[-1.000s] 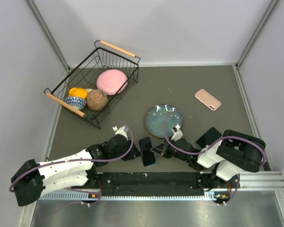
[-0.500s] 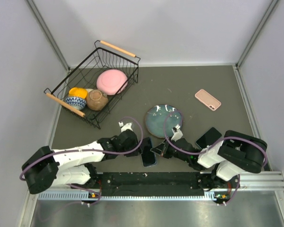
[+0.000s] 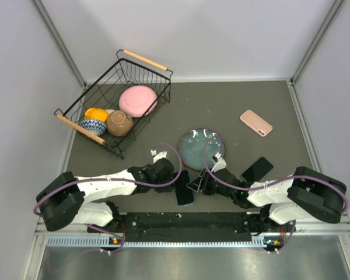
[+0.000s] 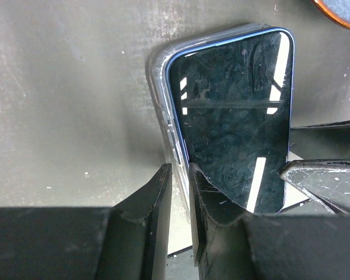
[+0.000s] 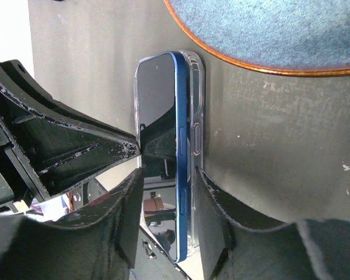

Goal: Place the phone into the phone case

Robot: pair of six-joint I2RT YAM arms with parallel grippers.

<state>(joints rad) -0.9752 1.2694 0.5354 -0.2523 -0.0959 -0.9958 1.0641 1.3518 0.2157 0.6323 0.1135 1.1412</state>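
A blue phone [image 3: 182, 188] lies screen up in a clear phone case [image 4: 158, 70] on the grey table near the front edge. Its dark screen [image 4: 233, 116] fills the left wrist view. My left gripper [image 3: 170, 178] is at the phone's left side. Its jaws [image 4: 179, 192] are nearly together, with the case's clear side wall between them. My right gripper [image 3: 196, 184] is at the phone's right side. It [image 5: 168, 175] is partly open over the phone's blue edge [image 5: 181, 116] and the case [image 5: 196, 87], one finger over the screen and one against the case's back.
A blue-glazed plate [image 3: 202, 149] sits just behind the phone. A second dark phone [image 3: 256, 169] lies to the right and a pink case [image 3: 256, 122] at the far right. A black wire basket [image 3: 144, 59] with bowls stands at the back left.
My left gripper has moved slightly at the phone's left edge and closed on the case wall. The right gripper has stayed at the phone's right edge.
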